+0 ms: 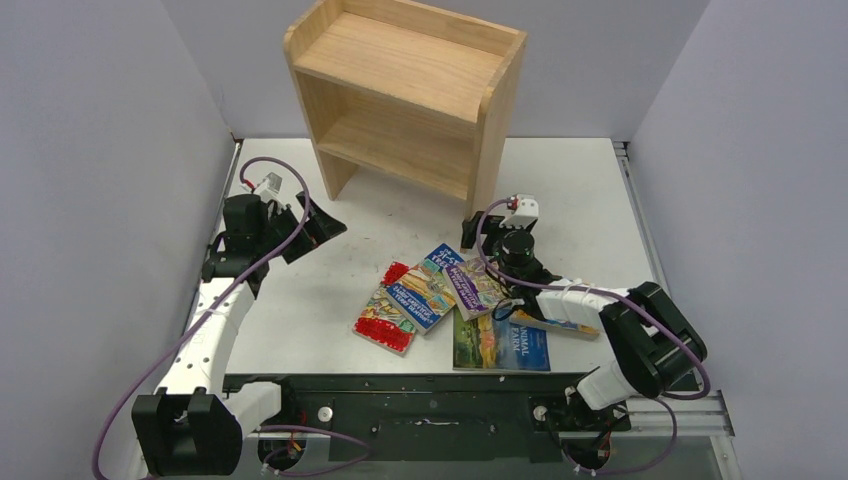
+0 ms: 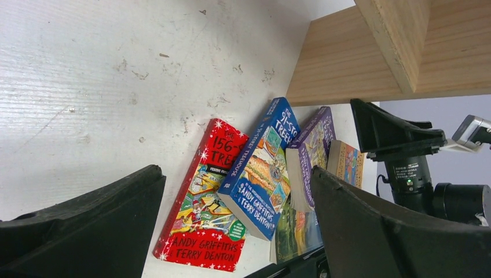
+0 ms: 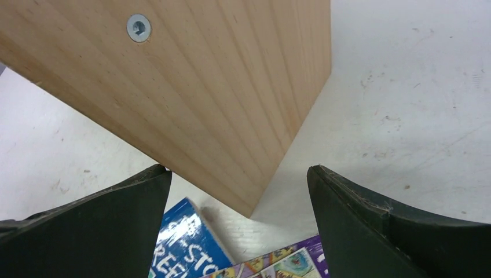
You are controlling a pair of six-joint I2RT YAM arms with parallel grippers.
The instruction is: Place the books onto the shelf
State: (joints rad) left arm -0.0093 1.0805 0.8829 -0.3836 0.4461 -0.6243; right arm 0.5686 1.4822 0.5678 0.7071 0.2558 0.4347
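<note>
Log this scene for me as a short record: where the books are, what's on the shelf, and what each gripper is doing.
shelf: upright, far side of the table, nothing visible on it
books: five, lying flat, overlapping, in front of the shelf
covers: red book, blue book, purple book, Animal Farm, yellow-orange book partly under the right arm
left gripper: open, empty, aimed at the books
right gripper: open, empty, over the pile's far edge, facing the shelf's side panel
</note>
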